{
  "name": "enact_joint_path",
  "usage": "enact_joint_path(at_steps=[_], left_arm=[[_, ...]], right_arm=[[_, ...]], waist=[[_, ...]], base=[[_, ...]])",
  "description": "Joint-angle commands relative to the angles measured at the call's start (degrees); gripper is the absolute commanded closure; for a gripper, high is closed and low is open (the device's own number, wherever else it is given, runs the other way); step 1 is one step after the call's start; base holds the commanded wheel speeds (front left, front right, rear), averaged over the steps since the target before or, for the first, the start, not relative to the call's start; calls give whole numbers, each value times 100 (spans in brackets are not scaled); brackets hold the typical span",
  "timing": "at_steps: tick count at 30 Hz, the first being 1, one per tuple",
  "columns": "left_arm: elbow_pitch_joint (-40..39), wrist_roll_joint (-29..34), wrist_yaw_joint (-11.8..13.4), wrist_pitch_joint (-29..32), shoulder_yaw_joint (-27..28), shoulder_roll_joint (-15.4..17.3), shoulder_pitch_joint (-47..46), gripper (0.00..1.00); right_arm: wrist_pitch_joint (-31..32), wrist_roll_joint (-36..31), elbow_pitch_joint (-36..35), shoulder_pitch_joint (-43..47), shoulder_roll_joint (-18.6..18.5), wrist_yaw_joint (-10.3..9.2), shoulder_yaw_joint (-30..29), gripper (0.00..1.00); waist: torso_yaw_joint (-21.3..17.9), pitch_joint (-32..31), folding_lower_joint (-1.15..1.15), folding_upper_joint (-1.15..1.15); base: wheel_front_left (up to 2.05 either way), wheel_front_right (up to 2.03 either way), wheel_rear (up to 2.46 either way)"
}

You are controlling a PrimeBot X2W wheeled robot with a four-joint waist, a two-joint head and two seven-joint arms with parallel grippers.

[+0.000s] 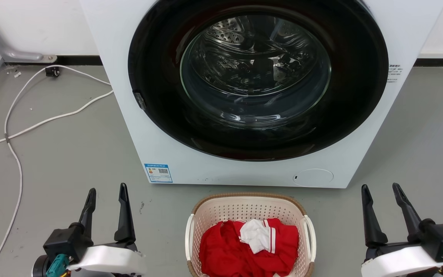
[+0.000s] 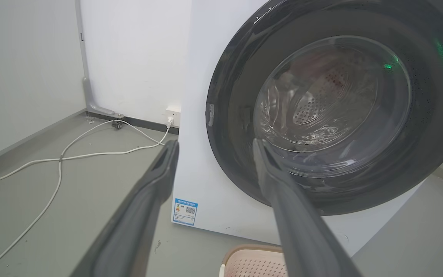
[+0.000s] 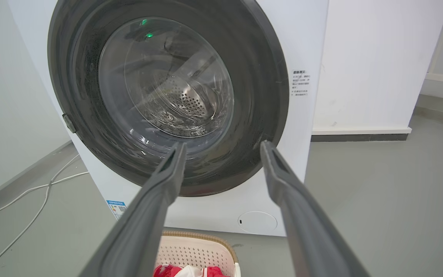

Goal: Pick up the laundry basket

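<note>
Basket: the laundry basket (image 1: 244, 209) sat on the floor just in front of the washing machine (image 1: 160, 127), with red clothes (image 1: 229, 250) inside.
Left end effector (image 1: 107, 188): fingers spread, empty, well apart from the basket.
Right end effector (image 1: 380, 186): spread, empty, equally clear.
Risk: had you gripped only one white handle (image 1: 313, 232), the load would probably have tipped the basket.
Risk: overreaching could have knocked your fingers into the washer.

Bare laundry corner — white front-load washer (image 1: 256, 84), grey floor (image 1: 71, 165), trailing white cable (image 1: 7, 137)
</note>
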Motion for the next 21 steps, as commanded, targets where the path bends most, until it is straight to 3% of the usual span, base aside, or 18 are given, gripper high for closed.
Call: enact_joint_path(at_steps=[1, 21], left_arm=[[0, 211, 62, -69, -11, 10, 38, 0], [183, 999, 123, -280, -87, 10, 111, 0]], right_arm=[[-72, -222, -64, 63, -23, -2, 18, 0], [-281, -1040, -54, 146, -24, -2, 52, 0]], waist=[[-1, 1, 0, 0], [-11, 26, 0, 0]], base=[[0, 0, 0], [0, 0, 0]])
